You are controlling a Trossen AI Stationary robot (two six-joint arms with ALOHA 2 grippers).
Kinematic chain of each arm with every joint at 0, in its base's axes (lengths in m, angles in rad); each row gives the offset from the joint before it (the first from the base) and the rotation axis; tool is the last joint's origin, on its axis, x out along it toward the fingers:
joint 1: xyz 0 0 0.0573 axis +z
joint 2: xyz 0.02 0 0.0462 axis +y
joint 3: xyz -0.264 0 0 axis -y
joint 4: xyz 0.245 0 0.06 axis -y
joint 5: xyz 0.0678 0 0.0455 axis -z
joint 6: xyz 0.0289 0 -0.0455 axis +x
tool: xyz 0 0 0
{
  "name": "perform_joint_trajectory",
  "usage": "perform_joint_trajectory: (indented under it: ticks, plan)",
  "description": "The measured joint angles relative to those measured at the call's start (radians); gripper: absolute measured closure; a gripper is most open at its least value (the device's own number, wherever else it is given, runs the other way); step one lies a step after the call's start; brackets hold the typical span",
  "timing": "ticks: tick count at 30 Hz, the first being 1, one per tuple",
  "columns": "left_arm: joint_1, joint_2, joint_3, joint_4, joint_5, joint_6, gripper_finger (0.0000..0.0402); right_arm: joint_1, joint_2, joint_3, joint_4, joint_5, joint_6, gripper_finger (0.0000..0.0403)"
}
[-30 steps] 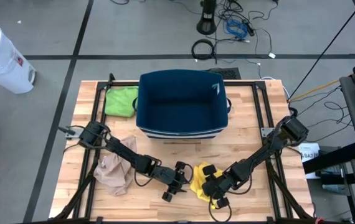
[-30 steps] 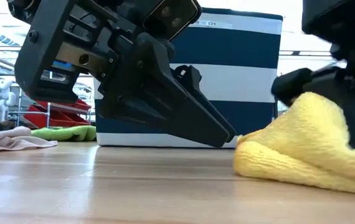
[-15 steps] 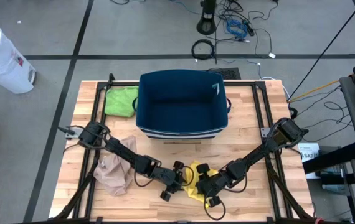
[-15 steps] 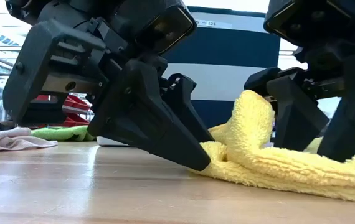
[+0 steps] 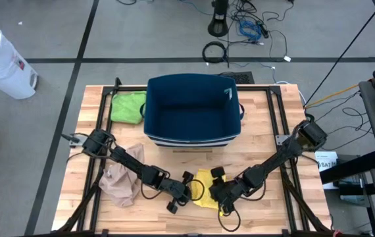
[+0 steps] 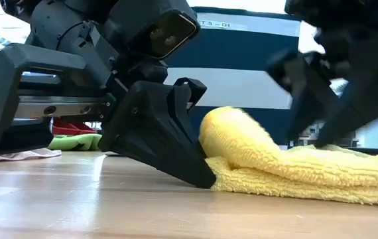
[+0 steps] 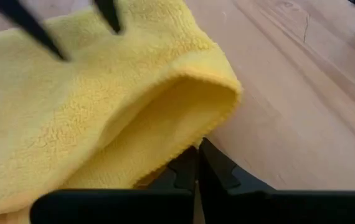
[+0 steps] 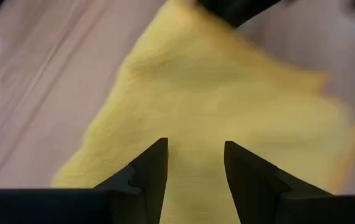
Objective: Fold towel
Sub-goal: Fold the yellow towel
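We see the left claw (image 7: 196, 163) closed, its two dark fingers (image 6: 169, 149) pressed together on the edge of the yellow towel (image 5: 204, 189), where the cloth folds over into a soft roll. In the low view that claw (image 6: 199, 174) rests tip-down on the desk (image 6: 109, 206) against the towel's (image 6: 275, 169) rolled end. The right claw (image 8: 195, 158) stands open just above the same towel (image 8: 227, 93), its two fingers apart with yellow cloth showing between them; we cannot tell whether they touch it. From above, the two claws meet at the front middle of the desk (image 5: 266, 131), the left claw (image 5: 189, 191) on one side of the towel and the right claw (image 5: 219, 194) on the other.

Counting outward, we find three cloths: the one yellow towel, one beige cloth (image 5: 120, 182) beside the left arm, and one green cloth (image 5: 128, 106) at the far left corner. One dark blue bin (image 5: 192, 108) with white stripes sits at the back middle; a small label on its rim reads "01" at its end (image 6: 210, 24), the rest being hidden. One white container (image 5: 0, 60) stands on the floor.
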Motion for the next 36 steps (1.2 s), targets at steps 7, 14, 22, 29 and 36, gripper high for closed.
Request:
perform_joint_trajectory:
  ticks: [7,14,22,29,36]
  plan:
    - [-0.001,0.0,0.0,-0.001,-0.009,0.002,0.0397,-0.076,-0.017,0.0,0.038,0.0,-0.089,0.0259]
    - [-0.003,0.0,0.0,0.0,-0.012,0.002,0.0398,-0.161,0.03,0.0,0.191,-0.065,-0.188,0.0259]
    - [-0.005,0.0,0.0,0.0,-0.016,0.002,0.0398,-0.221,0.102,0.0,0.235,-0.153,-0.194,0.0259]
    - [-0.005,0.0,-0.001,0.0,-0.016,0.018,0.0398,-0.248,0.162,0.001,0.293,-0.18,-0.194,0.0263]
    - [-0.008,0.0,-0.001,-0.005,-0.017,0.018,0.0398,-0.252,0.174,0.003,0.304,-0.176,-0.225,0.0345]
